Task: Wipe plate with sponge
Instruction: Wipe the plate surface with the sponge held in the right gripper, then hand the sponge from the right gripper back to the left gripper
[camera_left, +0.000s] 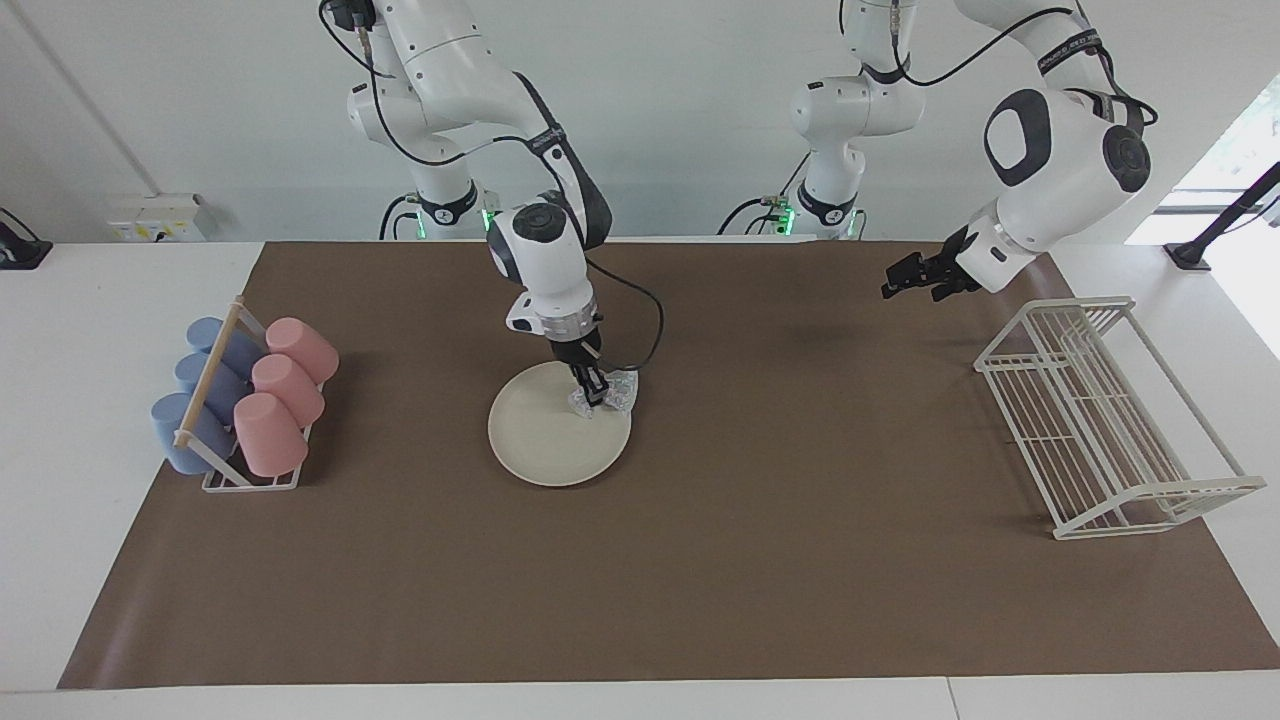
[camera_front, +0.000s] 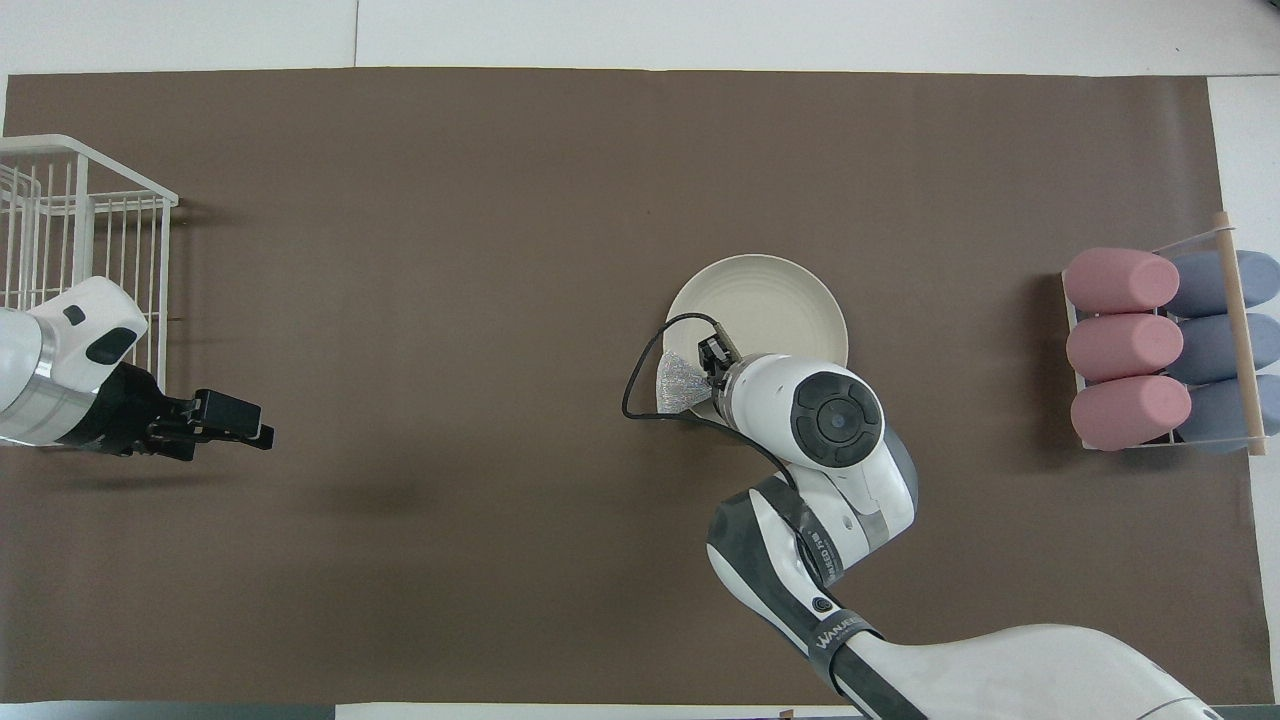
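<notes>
Two arms are seen over a brown mat (camera_left: 700, 580); between the wire rack (camera_left: 1110, 420) at the left arm's end and the cup holder (camera_left: 245, 400) at the right arm's end lies the plate (camera_left: 545, 445), toward the right arm's side. The sponge (camera_left: 618, 392) is pressed onto the plate's rim at about one o'clock in the facing view, pinched between the narrowly set fingers of the right gripper (camera_left: 592, 392). The left gripper (camera_left: 905, 275) is held waiting in the air beside the rack; its fingers are wide apart. Wiping is judged barely begun: contact is made at the rim only, and most of the plate's face is left to be covered. In the overhead view the plate's nearer edge, from five to seven o'clock, is hidden by the right wrist
</notes>
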